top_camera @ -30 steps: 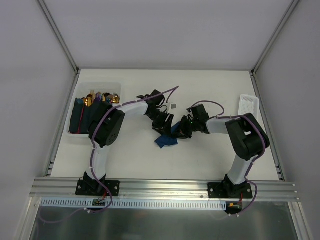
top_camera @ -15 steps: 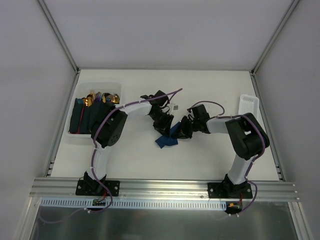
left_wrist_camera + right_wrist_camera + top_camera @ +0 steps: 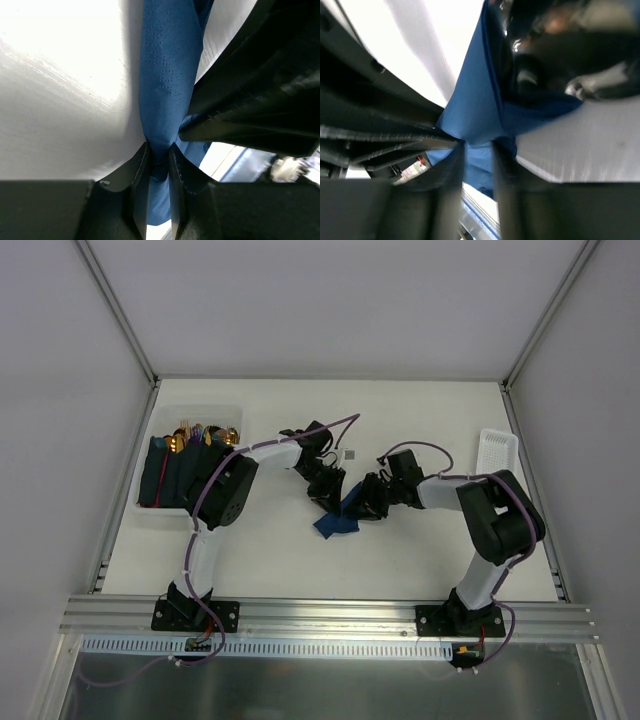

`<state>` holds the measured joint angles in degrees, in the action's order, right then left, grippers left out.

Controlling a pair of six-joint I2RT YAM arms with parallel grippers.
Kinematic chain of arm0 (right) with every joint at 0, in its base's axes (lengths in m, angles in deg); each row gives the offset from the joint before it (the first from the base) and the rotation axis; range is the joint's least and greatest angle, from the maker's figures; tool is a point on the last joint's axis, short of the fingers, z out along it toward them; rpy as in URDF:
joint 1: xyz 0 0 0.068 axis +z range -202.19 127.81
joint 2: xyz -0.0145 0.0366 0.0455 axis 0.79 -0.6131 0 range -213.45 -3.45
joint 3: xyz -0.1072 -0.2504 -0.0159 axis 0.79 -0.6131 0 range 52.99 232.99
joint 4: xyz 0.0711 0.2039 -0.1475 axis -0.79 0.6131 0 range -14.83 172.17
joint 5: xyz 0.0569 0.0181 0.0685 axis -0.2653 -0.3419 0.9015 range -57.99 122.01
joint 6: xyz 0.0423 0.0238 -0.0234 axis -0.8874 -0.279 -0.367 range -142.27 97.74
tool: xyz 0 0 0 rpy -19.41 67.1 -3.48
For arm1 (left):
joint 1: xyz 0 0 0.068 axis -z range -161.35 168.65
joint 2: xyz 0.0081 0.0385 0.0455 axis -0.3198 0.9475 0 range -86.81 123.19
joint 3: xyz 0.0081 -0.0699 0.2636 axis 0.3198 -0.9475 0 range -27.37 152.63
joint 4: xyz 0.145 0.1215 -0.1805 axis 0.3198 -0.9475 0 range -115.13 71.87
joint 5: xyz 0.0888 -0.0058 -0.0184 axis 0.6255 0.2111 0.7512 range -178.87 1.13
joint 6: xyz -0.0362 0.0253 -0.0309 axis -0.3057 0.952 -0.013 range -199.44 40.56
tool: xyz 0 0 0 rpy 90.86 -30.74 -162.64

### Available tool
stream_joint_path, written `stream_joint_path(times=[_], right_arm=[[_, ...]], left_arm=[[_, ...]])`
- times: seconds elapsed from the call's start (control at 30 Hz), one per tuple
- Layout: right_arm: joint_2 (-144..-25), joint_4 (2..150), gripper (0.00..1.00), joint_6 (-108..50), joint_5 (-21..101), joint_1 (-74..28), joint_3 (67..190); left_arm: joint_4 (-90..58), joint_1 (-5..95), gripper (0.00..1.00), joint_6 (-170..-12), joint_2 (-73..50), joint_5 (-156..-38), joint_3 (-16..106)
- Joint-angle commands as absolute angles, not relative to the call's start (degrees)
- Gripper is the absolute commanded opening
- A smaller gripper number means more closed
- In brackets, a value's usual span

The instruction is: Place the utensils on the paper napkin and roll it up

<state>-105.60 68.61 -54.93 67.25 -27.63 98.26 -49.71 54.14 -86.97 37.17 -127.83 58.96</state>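
Observation:
The navy-blue paper napkin [image 3: 335,520] lies bunched in the middle of the table, between the two grippers. My left gripper [image 3: 328,495] pinches a fold of it from the upper left; the left wrist view shows the napkin [image 3: 167,75] squeezed between the closed jaws of that gripper [image 3: 159,155]. My right gripper [image 3: 360,502] is letting go of it at the right; the right wrist view shows the napkin [image 3: 475,107] between the jaws of that gripper [image 3: 479,150]. No silver utensils show; they are hidden or out of view.
A clear bin [image 3: 160,508] at the left holds several dark blue rolls with gold and multicoloured cutlery heads [image 3: 205,435]. A white slotted tray [image 3: 497,450] stands at the right edge. A small grey-and-white block [image 3: 349,453] is part of the left arm's wrist.
Both grippers have shifted slightly; the napkin between them has moved a little to the right and looks more bunched. The left one holds the napkin; the right one is opening and letting go of it.

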Motion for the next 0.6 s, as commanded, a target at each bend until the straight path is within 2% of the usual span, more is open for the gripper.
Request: stream_joint_path(times=[0.0,0.33,0.57], right_arm=[[-102.18,74.91,0.37,-50.04,57.5,-28.98,95.18],[-88.54,72.98,0.65,-48.98,59.78,-34.69,90.95],[-86.42,63.23,0.76,-52.23,64.43,-35.22,89.02]], left_arm=[[-49.96,52.67,0.0,-87.87,40.54,-131.4,57.62],[-45.56,50.73,0.0,-90.41,35.36,-143.01,57.27],[-42.74,50.73,0.0,-93.14,33.16,-149.25,56.39]])
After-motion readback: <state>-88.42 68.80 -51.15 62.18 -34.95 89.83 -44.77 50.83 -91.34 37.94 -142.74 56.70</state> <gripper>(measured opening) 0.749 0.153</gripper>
